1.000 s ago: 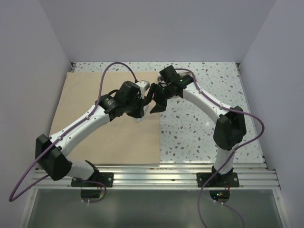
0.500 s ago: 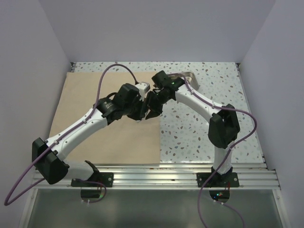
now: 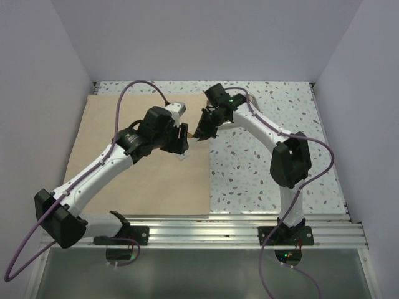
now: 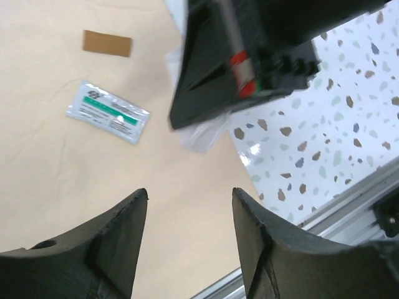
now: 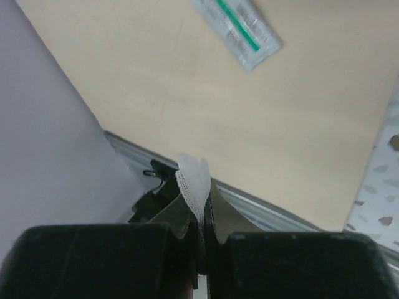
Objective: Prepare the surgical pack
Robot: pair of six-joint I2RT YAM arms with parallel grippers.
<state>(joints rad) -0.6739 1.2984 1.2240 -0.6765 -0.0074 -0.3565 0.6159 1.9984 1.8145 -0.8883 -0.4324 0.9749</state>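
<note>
Surgical pack's white packet clamped by one edge in right claw; left claw apart, just beside. Risk: slipping out, landing on worktop.

A robotics lab test cell: plain lilac walls close in beyond the left pincer and right pincer, a speckled desk lies beneath them, and an aluminium rail at the near edge bears the arm bases.

The green-striped packet carries small print, too blurred to read
</note>
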